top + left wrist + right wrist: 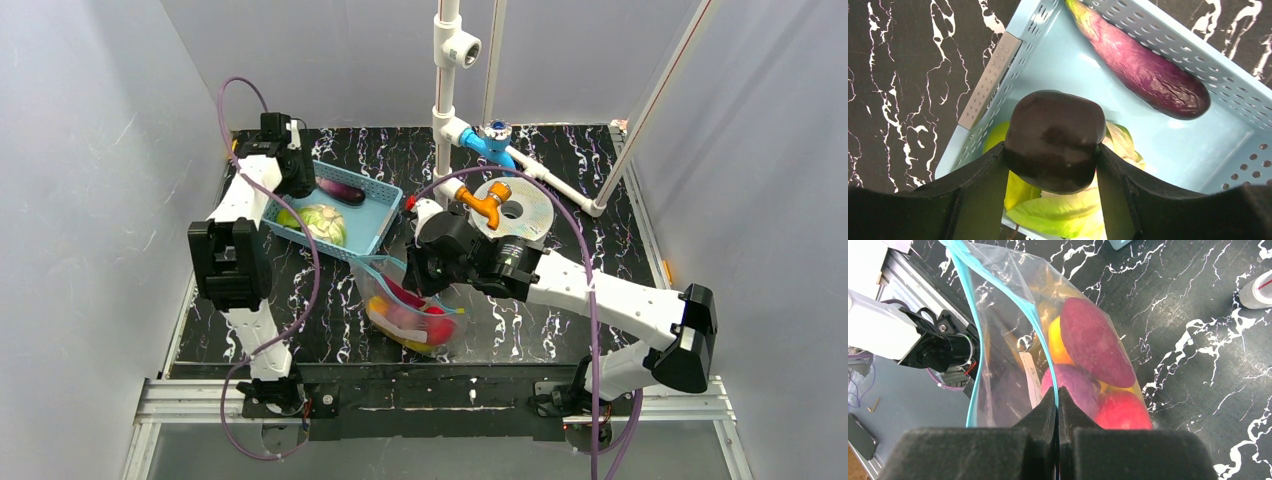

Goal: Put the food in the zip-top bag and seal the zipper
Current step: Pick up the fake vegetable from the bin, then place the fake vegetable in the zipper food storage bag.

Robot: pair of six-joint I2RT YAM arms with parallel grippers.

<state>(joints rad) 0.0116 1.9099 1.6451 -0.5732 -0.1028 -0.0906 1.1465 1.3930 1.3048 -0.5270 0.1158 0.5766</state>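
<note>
Left gripper [1053, 150] jaws clamp a dark rounded food [1055, 127] over the basket [1048, 60]; right gripper [1058, 395] jaws pinch the zip-top bag [998, 315] rim; the food should go well inside the mouth before release.

A black marble-look table [340, 335] spreads across the scene, and on its far-left part sits a light blue perforated basket [372, 218], set at an angle. At the back a white pipe [447, 60] stands upright, with a blue valve [492, 140] on its branch and an orange tap [483, 203] just below, over a shiny disc [530, 210] lying flat. An aluminium rail [440, 400] runs along the near edge.
</note>
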